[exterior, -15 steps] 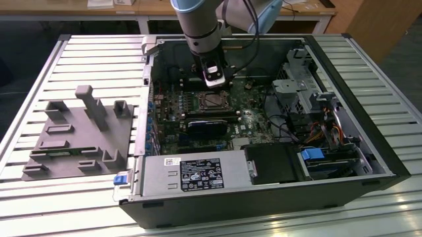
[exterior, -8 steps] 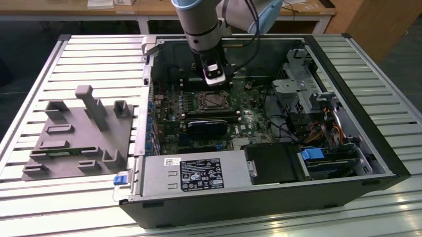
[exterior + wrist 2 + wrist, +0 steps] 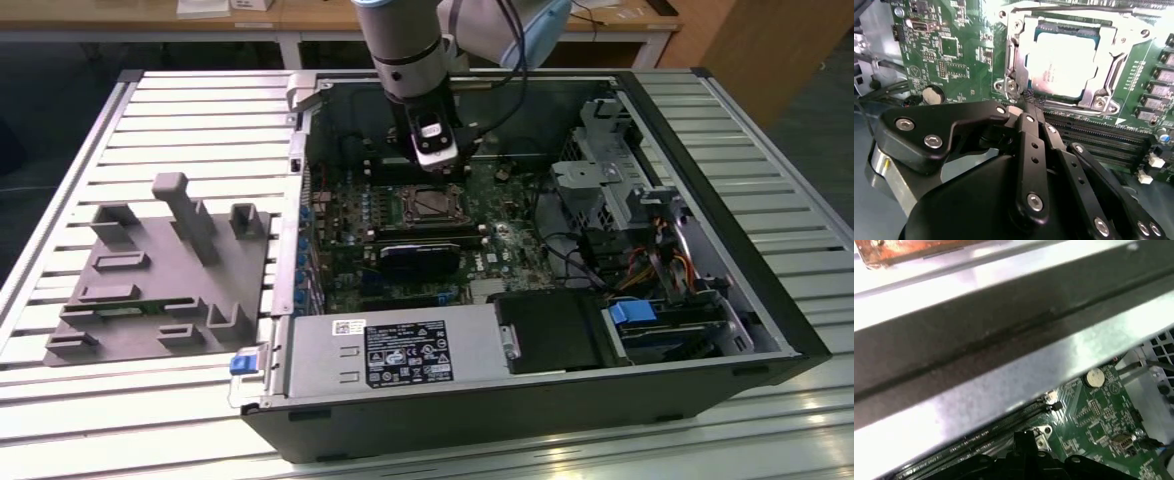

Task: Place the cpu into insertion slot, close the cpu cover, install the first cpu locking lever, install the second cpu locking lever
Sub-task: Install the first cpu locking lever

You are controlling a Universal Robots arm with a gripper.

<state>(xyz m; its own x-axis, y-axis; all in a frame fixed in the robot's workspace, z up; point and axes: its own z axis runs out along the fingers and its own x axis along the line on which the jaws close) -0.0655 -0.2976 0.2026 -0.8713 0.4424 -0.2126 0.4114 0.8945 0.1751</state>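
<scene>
The cpu (image 3: 1063,61) lies flat in the insertion slot (image 3: 430,205) on the green motherboard, its pale metal top showing through the window of the cpu cover (image 3: 1107,62). The silver cover is down over it. My gripper (image 3: 438,165) hangs just above the slot's far edge in the exterior view. In the second wrist view the gripper (image 3: 1029,103) has its black fingers (image 3: 1030,145) drawn together, their tips right at one corner of the socket by a thin metal lever (image 3: 1012,75). I see nothing held between them.
The open computer case (image 3: 747,290) lies on a slatted metal table (image 3: 160,130). Long black memory slots (image 3: 1094,142) run beside the socket. A dark cooler (image 3: 420,258), power supply (image 3: 387,350) and drive cage (image 3: 621,185) crowd the case. A grey fixture (image 3: 160,270) stands at the exterior view's left.
</scene>
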